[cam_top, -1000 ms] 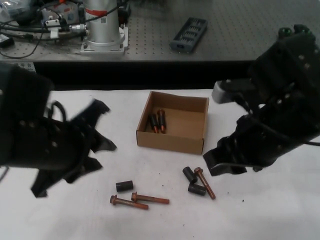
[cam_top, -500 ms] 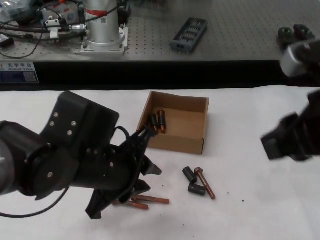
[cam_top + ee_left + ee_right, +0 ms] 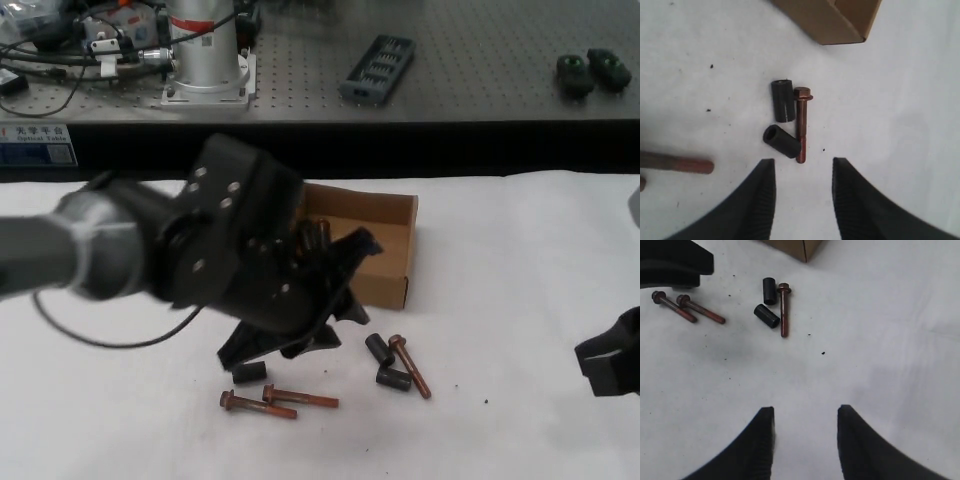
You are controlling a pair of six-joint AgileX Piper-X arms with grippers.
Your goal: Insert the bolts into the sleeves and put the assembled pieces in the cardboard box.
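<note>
Your left gripper (image 3: 803, 165) hangs with its fingers spread and nothing between them, just short of a bolt (image 3: 801, 125) that has one sleeve (image 3: 782, 100) alongside its head and another sleeve (image 3: 782, 141) angled against its shank, all lying just near of the cardboard box (image 3: 840, 20). Further left, two more bolts (image 3: 300, 398) and a third sleeve (image 3: 249, 372) sit on the white cloth (image 3: 500, 420). Out at the near right, your right gripper (image 3: 805, 410) is likewise parted and empty, well apart from the parts.

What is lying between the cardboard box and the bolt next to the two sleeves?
Nothing. In the left wrist view, the white cloth is bare between the cardboard box and the bolt beside the two sleeves.
</note>
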